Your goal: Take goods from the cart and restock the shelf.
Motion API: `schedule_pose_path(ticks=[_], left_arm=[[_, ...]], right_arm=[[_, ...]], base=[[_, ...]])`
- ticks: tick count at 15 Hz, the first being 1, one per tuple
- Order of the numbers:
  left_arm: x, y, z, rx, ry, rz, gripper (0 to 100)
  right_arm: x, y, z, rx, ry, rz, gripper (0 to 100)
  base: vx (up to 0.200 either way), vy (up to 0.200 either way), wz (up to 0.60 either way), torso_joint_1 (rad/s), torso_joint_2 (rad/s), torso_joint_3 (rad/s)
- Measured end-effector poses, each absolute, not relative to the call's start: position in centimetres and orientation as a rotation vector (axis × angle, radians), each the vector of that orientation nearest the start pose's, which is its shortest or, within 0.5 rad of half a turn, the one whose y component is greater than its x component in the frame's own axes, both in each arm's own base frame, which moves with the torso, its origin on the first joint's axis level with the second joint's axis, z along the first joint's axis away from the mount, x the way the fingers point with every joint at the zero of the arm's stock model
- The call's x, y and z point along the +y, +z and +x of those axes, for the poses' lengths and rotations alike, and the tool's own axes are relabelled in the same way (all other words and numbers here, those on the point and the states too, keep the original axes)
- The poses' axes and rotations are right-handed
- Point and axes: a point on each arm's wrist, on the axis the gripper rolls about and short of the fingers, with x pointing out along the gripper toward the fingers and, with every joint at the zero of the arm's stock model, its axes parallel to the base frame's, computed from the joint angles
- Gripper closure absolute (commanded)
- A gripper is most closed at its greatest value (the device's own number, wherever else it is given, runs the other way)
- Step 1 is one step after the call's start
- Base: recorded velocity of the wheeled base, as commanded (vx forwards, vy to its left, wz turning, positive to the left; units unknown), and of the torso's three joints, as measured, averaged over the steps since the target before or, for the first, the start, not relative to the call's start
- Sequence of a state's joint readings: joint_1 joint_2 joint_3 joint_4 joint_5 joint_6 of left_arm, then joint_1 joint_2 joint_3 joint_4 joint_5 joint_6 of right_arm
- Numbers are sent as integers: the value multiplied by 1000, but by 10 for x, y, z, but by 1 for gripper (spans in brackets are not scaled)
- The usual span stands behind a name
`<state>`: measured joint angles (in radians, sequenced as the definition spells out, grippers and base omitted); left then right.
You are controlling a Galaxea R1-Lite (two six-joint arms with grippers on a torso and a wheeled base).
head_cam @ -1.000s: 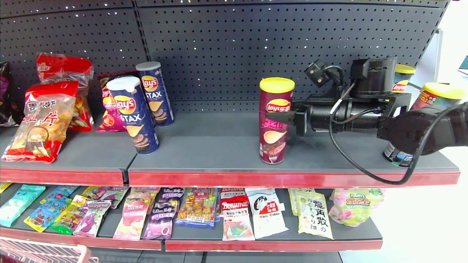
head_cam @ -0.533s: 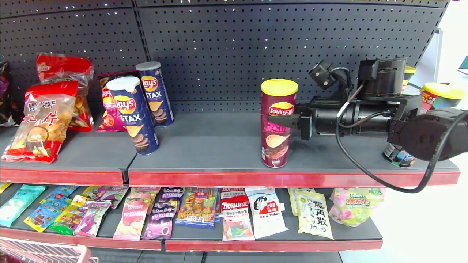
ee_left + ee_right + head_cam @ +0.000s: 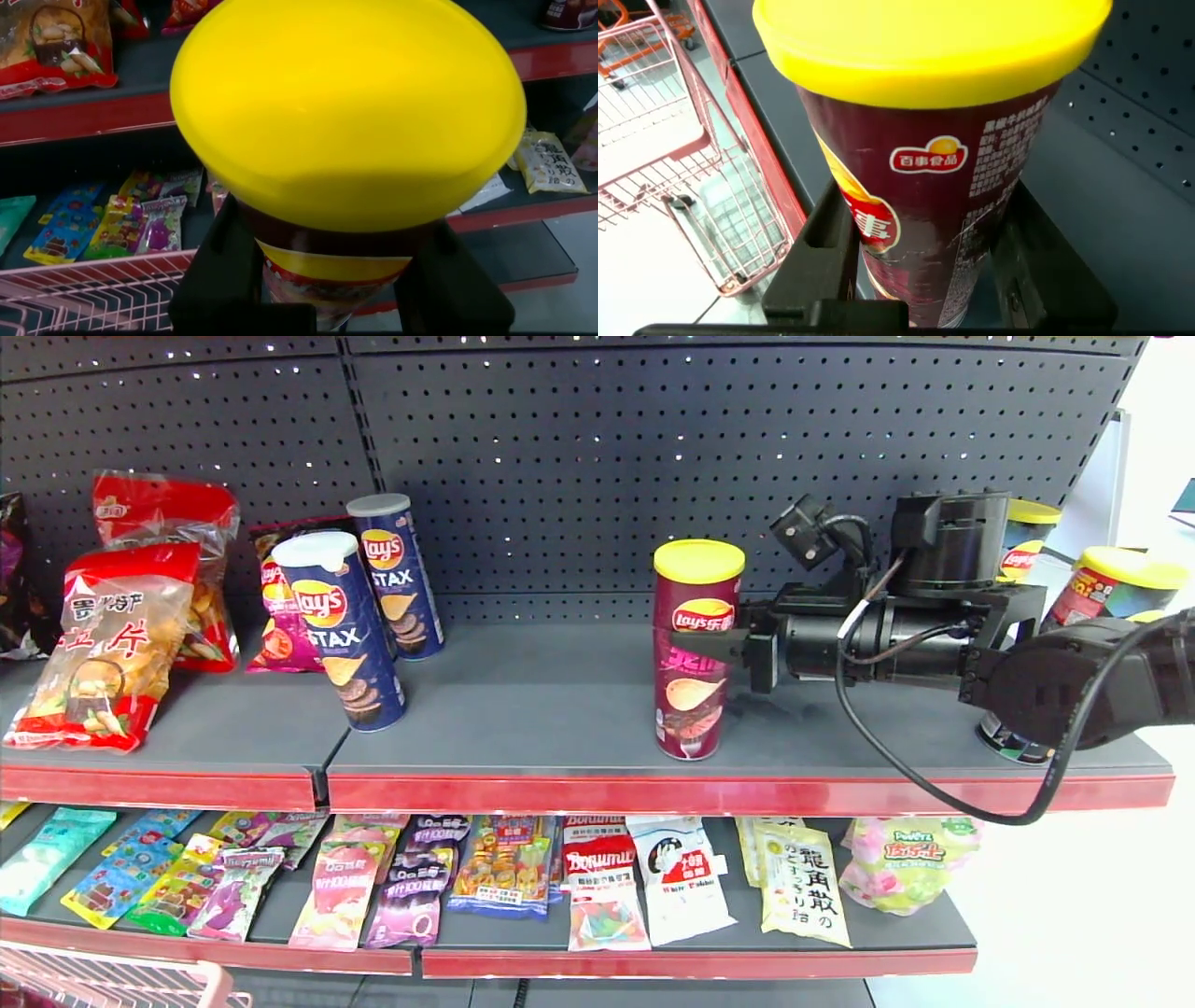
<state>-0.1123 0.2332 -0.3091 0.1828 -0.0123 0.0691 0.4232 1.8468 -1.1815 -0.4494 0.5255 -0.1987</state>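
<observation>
Fingers (image 3: 717, 641) of the right gripper (image 3: 702, 642) were clenched on the maroon can (image 3: 693, 705), one on each side of its upper body, just under the yellow lid (image 3: 699, 560). The right wrist view confirmed it: both fingers (image 3: 822, 250) pressed flat to the can wall, no gap. The can stood near upright below the fingers, its base at or just above the upper shelf (image 3: 560, 709); contact could not be confirmed. The base sat close to the red front edge (image 3: 747, 793).

Judgement: the step in hand is placement. To do it well, settle the base flat on the shelf before releasing, then open only enough to clear the wall and draw straight back toward the wrist, so the tall can is not dragged or tipped. Seating it deeper than the front edge would be safer.

Left gripper (image 3: 332, 280) fingers (image 3: 220, 271) were closed on a second can (image 3: 327, 271), lid toward the camera, with the pink cart (image 3: 93, 289) below it.

Farther out: two blue cans (image 3: 341, 625) well to the left of the right fingers; yellow-lidded cans (image 3: 1116, 581) behind the right arm, on the wrist side.
</observation>
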Motion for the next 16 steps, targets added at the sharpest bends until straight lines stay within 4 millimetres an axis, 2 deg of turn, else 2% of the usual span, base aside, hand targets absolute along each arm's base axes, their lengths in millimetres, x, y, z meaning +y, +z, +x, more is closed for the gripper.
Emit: schedule_pose_path(ticks=[10, 11, 13, 16], left_arm=[[2, 145, -21, 108, -128, 75, 100], [2, 145, -21, 111, -128, 75, 100], [2, 144, -20, 113, -129, 76, 100], [2, 142, -20, 118, -136, 75, 100]], right_arm=[[163, 212, 321, 150, 980, -178, 100], [162, 210, 320, 149, 979, -183, 0], [161, 205, 318, 163, 980, -183, 0], [160, 208, 316, 150, 977, -178, 0]], base=[[0, 0, 0, 0, 0, 0], [0, 0, 0, 0, 0, 0], [0, 0, 0, 0, 0, 0], [0, 0, 0, 0, 0, 0]])
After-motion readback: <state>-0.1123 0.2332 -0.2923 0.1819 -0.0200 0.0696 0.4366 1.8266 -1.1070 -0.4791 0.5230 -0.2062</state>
